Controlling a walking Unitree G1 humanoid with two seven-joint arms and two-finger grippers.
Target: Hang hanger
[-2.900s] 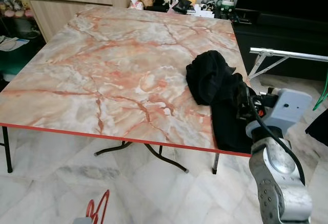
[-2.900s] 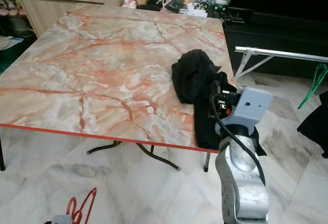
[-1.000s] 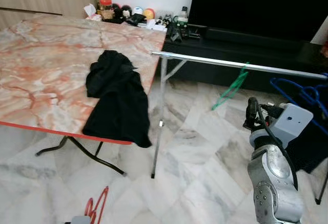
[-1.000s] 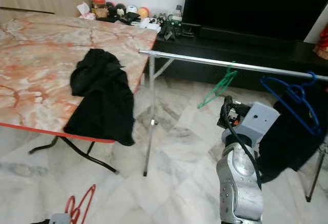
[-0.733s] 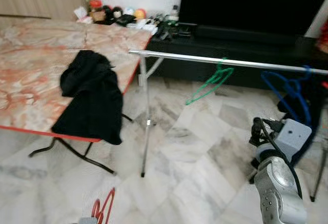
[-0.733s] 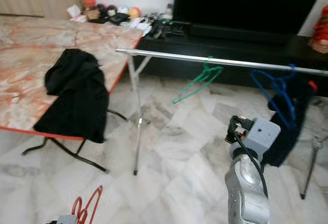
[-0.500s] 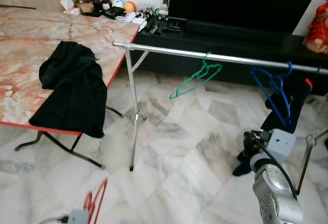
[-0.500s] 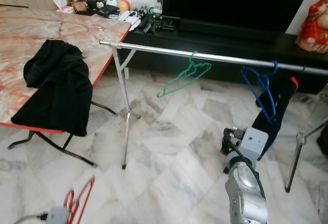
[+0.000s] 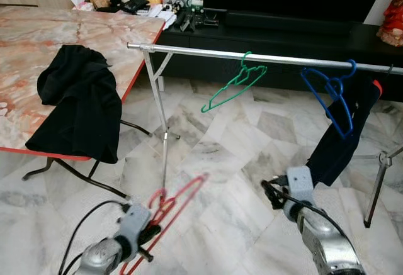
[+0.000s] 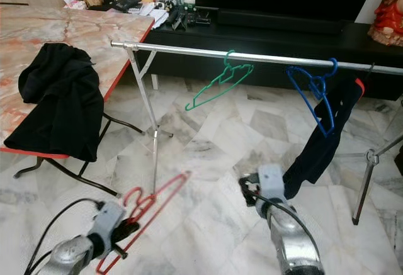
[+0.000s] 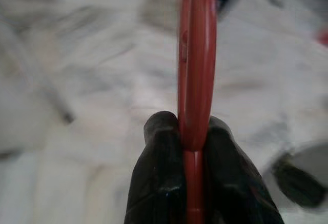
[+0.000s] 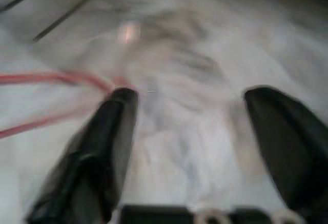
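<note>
A red hanger (image 9: 175,201) is pinched in my left gripper (image 9: 148,226), low in front of me and above the marble floor. In the left wrist view both black fingers (image 11: 160,172) are shut on the hanger's red bar (image 11: 197,75). A silver clothes rail (image 9: 208,52) runs across ahead, well above and beyond the hanger. My right gripper (image 9: 272,194) hovers low at the right, open and holding nothing. Its wrist view shows the spread fingers (image 12: 110,137) and the blurred red hanger (image 12: 56,78) off to one side.
A green hanger (image 9: 236,81) and a blue hanger (image 9: 332,94) hang on the rail, with a black garment (image 9: 340,138) draped behind the blue one. The marble table (image 9: 56,33) at left carries another black garment (image 9: 79,108). A dark TV cabinet (image 9: 283,33) stands behind.
The camera has swung right from the table to the rack. My left arm has risen into view with the red hanger. The right arm has dropped lower and moved left.
</note>
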